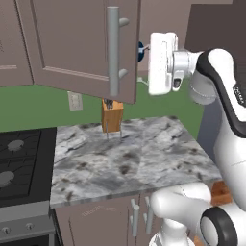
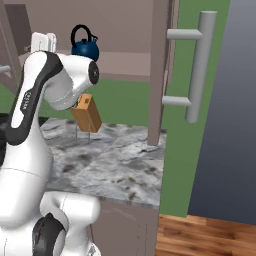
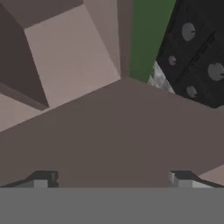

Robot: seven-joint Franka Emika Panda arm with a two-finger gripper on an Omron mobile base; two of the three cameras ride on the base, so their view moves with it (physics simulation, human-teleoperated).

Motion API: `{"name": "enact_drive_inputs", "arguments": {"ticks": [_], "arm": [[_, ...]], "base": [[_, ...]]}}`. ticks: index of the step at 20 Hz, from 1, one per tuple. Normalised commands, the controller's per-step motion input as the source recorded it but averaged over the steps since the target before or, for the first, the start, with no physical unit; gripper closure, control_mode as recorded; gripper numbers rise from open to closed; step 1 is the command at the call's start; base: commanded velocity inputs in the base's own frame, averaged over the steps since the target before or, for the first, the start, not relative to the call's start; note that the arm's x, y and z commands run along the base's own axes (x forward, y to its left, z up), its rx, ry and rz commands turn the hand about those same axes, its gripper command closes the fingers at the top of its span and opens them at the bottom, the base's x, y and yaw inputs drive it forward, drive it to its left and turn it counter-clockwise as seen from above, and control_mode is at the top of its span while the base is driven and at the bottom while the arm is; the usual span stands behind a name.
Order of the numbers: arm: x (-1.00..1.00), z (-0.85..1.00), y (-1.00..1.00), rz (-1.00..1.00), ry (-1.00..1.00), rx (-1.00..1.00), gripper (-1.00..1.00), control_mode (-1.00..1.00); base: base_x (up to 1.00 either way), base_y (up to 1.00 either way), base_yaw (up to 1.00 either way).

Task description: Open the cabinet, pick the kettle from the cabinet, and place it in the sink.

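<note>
The cabinet stands open. Its left door (image 1: pixel 77 43) swings out toward me with its long grey bar handle (image 1: pixel 113 50), and the right door's handle (image 2: pixel 200 65) is near the right edge. The blue kettle (image 2: pixel 84 46) sits upright on the cabinet shelf, and a sliver of the kettle (image 1: pixel 141 50) peeks past the left door's edge. My gripper (image 3: pixel 111 180) is open, its fingertips (image 3: pixel 41 179) wide apart with nothing between them. Its white hand (image 1: pixel 161 62) hovers at shelf height close beside the kettle, apart from it. The sink is out of view.
A wooden knife block (image 1: pixel 112 115) stands at the back of the marble counter (image 1: pixel 129 158). The black stovetop (image 1: pixel 19 163) lies to the counter's left. Lower cabinets with short handles (image 1: pixel 134 216) run under the counter. A dark tall panel (image 2: pixel 230 110) rises at the right.
</note>
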Motion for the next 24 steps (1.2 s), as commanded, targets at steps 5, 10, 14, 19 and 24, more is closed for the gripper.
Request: {"name": "enact_drive_inputs", "arguments": {"ticks": [5, 10, 14, 19, 24], "arm": [[-0.01, 0.0, 0.48, 0.25, 0.0, 0.0, -1.0, -1.0], [-0.27, 0.03, 0.46, 0.27, 0.0, 0.0, -1.0, -1.0], [-0.28, 0.01, 0.51, 0.26, 0.0, 0.0, -1.0, -1.0], [-0.2, -0.01, 0.69, 0.19, -0.03, -0.03, -1.0, -1.0], [-0.14, -0.04, 0.75, 0.09, -0.12, -0.08, -1.0, -1.0]], "base": [[0.0, 0.0, 0.0], [0.0, 0.0, 0.0], [0.0, 0.0, 0.0], [0.0, 0.0, 0.0], [0.0, 0.0, 0.0]]}}
